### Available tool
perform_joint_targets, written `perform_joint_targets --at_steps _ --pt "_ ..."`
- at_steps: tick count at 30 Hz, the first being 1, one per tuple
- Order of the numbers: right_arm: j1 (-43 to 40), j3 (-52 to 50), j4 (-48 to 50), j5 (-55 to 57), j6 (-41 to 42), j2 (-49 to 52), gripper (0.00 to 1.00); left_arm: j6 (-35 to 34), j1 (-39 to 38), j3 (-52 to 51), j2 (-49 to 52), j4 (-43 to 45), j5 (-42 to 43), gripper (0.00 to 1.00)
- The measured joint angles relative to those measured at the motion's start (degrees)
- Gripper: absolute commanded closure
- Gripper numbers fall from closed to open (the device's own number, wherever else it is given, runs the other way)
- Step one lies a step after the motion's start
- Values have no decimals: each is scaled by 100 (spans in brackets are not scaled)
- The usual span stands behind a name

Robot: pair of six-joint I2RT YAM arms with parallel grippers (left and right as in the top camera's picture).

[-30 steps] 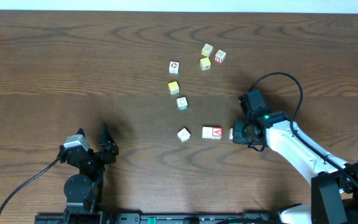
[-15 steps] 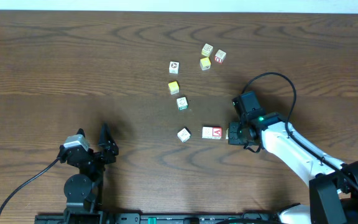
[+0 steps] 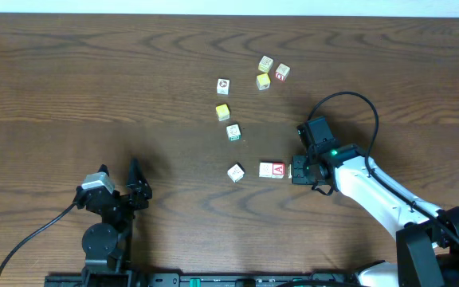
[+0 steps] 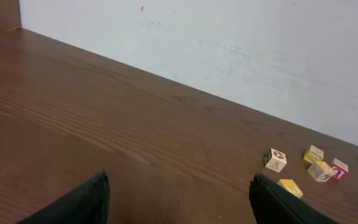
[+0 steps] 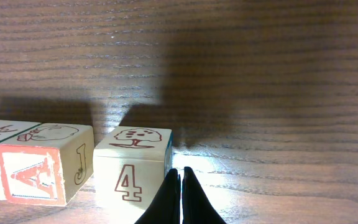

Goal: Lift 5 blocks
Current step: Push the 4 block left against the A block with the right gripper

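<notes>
Right gripper (image 5: 181,190): jaws shut, empty, tips just beside the 4-block (image 5: 132,171) (A-block (image 5: 33,168) close at its 9 o'clock). Other blocks (image 3: 233,132) lie scattered from desk (image 3: 70,80) centre toward 1 o'clock. Left gripper (image 4: 179,180): jaws wide open, 7 o'clock.

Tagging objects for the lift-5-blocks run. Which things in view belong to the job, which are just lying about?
Job: "4" block, "A" block, block beside the "A", white block left of those, green-trimmed block, upper white block, red-faced block, cream block; right claw, shut at the "4" block.
Lying about: upper yellow cube, lower yellow cube; left claw, open, holding nothing.
</notes>
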Motion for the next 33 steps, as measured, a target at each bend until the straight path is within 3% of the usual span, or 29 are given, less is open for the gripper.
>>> perform_joint_targets --at_steps 33 --pt "160 0 168 -129 -87 0 98 0 0 0 0 2 0 27"
